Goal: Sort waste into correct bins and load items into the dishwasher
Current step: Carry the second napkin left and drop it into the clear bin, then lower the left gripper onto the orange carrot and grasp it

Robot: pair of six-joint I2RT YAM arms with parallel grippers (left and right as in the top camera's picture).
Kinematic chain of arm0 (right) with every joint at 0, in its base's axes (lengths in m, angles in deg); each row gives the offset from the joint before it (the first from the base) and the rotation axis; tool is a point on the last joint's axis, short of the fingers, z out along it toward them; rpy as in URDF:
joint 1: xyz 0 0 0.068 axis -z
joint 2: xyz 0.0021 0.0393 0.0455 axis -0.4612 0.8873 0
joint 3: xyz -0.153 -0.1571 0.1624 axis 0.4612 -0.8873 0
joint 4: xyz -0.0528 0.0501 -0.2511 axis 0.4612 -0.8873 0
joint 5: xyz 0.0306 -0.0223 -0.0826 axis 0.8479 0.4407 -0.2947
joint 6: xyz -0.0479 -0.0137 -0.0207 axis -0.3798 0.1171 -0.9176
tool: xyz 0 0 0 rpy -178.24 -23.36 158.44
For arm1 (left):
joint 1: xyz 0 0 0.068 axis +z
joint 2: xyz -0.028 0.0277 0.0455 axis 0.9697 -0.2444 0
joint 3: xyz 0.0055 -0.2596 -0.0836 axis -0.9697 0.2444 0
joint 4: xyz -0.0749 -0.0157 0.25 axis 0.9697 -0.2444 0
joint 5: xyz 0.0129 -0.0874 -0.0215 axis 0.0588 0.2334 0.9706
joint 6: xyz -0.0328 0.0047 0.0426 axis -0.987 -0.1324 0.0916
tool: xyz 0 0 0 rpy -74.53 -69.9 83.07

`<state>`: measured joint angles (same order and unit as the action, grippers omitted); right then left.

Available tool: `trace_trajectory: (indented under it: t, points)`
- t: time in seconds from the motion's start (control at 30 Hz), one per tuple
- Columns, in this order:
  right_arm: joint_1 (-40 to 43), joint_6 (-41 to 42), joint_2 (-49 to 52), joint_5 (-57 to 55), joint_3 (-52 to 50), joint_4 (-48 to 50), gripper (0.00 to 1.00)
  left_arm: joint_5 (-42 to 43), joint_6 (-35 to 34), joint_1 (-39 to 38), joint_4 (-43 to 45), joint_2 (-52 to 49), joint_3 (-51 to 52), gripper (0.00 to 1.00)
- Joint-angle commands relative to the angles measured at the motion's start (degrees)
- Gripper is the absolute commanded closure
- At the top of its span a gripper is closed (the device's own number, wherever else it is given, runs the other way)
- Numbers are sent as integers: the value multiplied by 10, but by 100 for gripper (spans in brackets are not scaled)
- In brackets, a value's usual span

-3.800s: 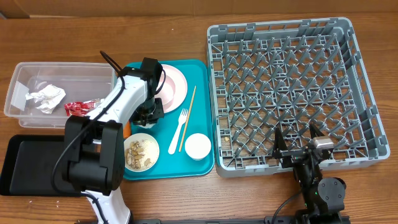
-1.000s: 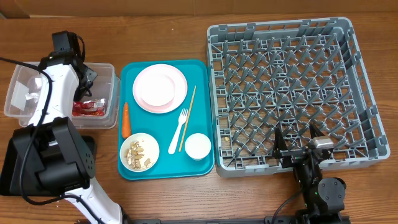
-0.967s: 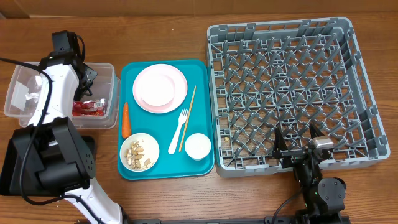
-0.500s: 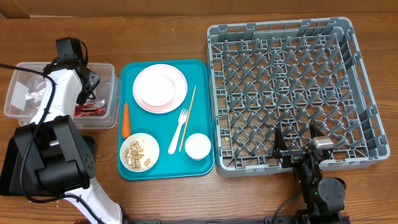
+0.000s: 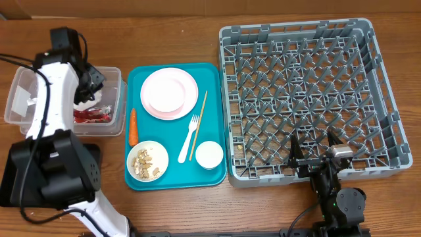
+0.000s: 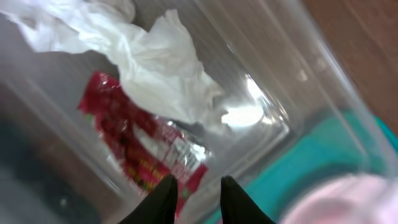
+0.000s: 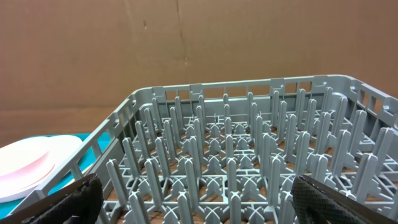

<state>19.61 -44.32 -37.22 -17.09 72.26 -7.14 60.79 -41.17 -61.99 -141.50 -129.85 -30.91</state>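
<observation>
My left gripper [image 5: 90, 81] hangs over the right end of the clear tub [image 5: 116, 79]; its fingers [image 6: 198, 194] are slightly apart and empty. Below them in the tub [image 6: 298, 74] lie a crumpled white napkin [image 6: 161, 74] and the red wrapper [image 6: 134, 149], which also shows in the overhead view [image 5: 89, 116]. On the teal tray [image 5: 214, 72] are the pink plate [image 5: 170, 93], carrot [image 5: 133, 126], bowl of food scraps [image 5: 148, 161], fork [image 5: 189, 138], chopstick [image 5: 198, 124] and white cup [image 5: 209, 154]. My right gripper [image 5: 316, 155] is wide open [image 7: 199, 202] at the front edge of the grey rack [image 5: 306, 99].
The black tray [image 5: 12, 172] lies at the front left, partly under my left arm's base. The rack [image 7: 236, 162] holds nothing. A brown cardboard wall [image 7: 186, 43] stands behind the table.
My left arm swung from the teal tray by the pink plate over to the clear tub. In the last second it lifted slightly over the tub. The right arm has not moved.
</observation>
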Motion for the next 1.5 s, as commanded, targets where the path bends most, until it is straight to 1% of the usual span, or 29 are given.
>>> trace_trajectory:
  t: [0.0, 0.03, 0.17, 0.27, 0.33, 0.37, 0.43, 0.47, 0.57, 0.63, 0.7, 0.8, 0.87, 1.0, 1.07, 1.1, 1.2, 1.27, 1.3, 1.47]
  points:
    - [3, 0, -4, -5, -6, 5, 0, 17, 30, 0, -46, 63, -51, 70]
    - [3, 0, -4, -5, -6, 5, 0, 21, 30, 0, -55, 73, -55, 68]
    - [3, 0, -4, -5, -6, 5, 0, 57, 30, 0, -77, 113, -55, 51]
    - [3, 0, -4, -5, -6, 5, 0, 112, 30, 0, -94, 127, -55, 50]
    - [3, 0, -4, -5, -6, 5, 0, 161, 30, 0, -108, 128, -55, 62]
    - [3, 0, -4, -5, -6, 5, 0, 182, 30, 0, -114, 127, -55, 66]
    - [3, 0, -4, -5, -6, 5, 0, 214, 30, -1, -131, 125, -55, 81]
    - [3, 0, -4, -5, -6, 5, 0, 228, 30, -1, -148, 125, -55, 85]
    - [3, 0, -4, -5, -6, 5, 0, 223, 40, -5, -191, 125, -54, 96]
    - [3, 0, -4, -5, -6, 5, 0, 195, 56, -14, -219, 125, -49, 96]
    - [3, 0, -4, -5, -6, 5, 0, 143, 56, -38, -251, 125, -31, 96]
    - [-2, 0, -4, -5, -6, 5, 0, 114, 56, -75, -270, 125, 2, 96]
    - [-2, 0, -4, -5, -6, 5, 0, 96, 55, -101, -266, 125, 24, 96]
    - [-2, 0, -4, -5, -6, 5, 0, 34, 56, -152, -227, 124, 72, 96]
    - [-2, 0, -4, -5, -6, 5, 0, -5, 56, -169, -208, 124, 91, 92]
    - [-2, 0, -4, -5, -6, 5, 0, -39, 56, -181, -196, 124, 104, 86]
    - [-2, 0, -4, -5, -6, 5, 0, -68, 55, -184, -176, 124, 118, 70]
    - [-2, 0, -4, -5, -6, 5, 0, -71, 56, -184, -159, 124, 128, 60]
    - [-2, 0, -4, -5, -6, 5, 0, -71, 63, -184, -144, 124, 137, 58]
    - [-2, 0, -4, -5, -6, 5, 0, -71, 85, -184, -77, 124, 191, 56]
